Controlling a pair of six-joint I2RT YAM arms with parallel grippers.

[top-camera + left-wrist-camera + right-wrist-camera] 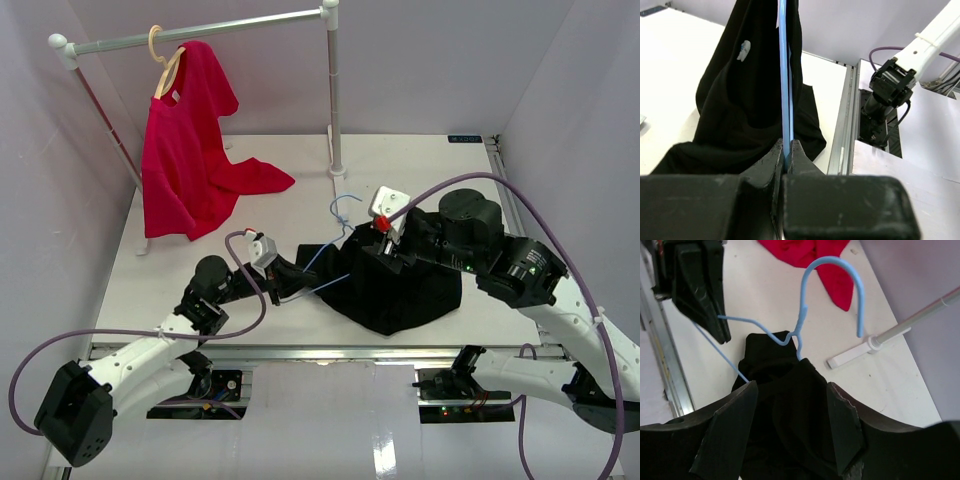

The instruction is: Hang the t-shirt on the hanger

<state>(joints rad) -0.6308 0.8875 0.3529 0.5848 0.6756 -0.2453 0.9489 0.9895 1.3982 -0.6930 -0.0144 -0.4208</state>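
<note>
The black t-shirt (405, 290) lies bunched on the table right of centre. The light-blue hanger (345, 207) has its hook sticking out at the shirt's back edge, and one wire arm runs out of the cloth to my left gripper (287, 281). That gripper is shut on the hanger wire (785, 75), with the t-shirt (740, 110) draped round the wire just ahead of its jaws (788, 149). My right gripper (378, 250) hovers over the shirt's collar end. In the right wrist view it (790, 412) is open, over the t-shirt (785, 385), just below the hook (832, 290).
A clothes rail (200, 32) stands at the back, its upright (334, 100) ending in a foot near the hook. A red shirt (185, 150) hangs there from a wooden hanger (165, 65), its hem spilling onto the table. The metal front edge (300, 352) runs near the arm bases.
</note>
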